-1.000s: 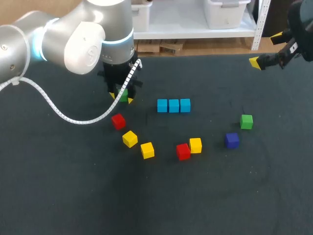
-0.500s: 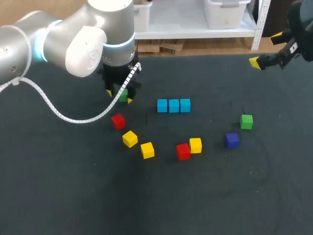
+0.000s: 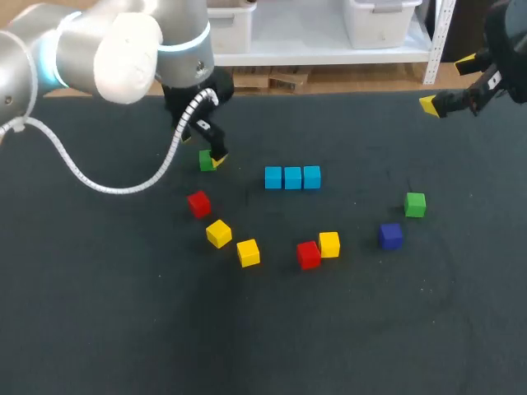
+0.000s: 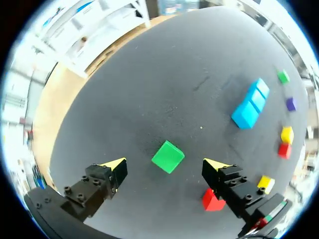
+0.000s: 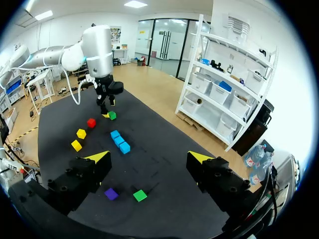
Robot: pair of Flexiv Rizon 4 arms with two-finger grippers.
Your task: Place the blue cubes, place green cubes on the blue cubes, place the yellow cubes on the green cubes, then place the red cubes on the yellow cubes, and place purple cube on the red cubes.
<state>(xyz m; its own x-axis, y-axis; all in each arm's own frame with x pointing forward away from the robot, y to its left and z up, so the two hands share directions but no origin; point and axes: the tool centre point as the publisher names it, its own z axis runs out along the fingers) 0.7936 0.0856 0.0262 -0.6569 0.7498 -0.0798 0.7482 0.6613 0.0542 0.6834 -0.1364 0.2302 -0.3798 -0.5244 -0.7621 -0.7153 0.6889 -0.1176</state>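
Note:
My left gripper [image 3: 206,148] hangs open just above a green cube [image 3: 206,160], which lies on the dark table left of the row of three blue cubes [image 3: 292,177]. In the left wrist view that green cube [image 4: 168,157] sits free between the spread fingers [image 4: 113,168] of my left gripper [image 4: 167,167], touching neither. Two red cubes [image 3: 198,203] [image 3: 309,254], three yellow cubes [image 3: 218,233] [image 3: 248,252] [image 3: 329,243], a purple cube [image 3: 390,235] and a second green cube [image 3: 415,204] lie singly nearer the front. My right gripper [image 3: 449,85] stays open, high over the far right corner.
In the right wrist view, my right gripper [image 5: 149,158] looks down on the whole table [image 5: 149,149], with the purple cube [image 5: 111,193] and a green cube [image 5: 140,195] closest under it. A red cube [image 4: 212,201] lies just in front of the green cube under my left gripper.
My left gripper has opened, let go of the green cube and lifted up and back from it. The cube stays on the table left of the blue row. The right arm has not moved.

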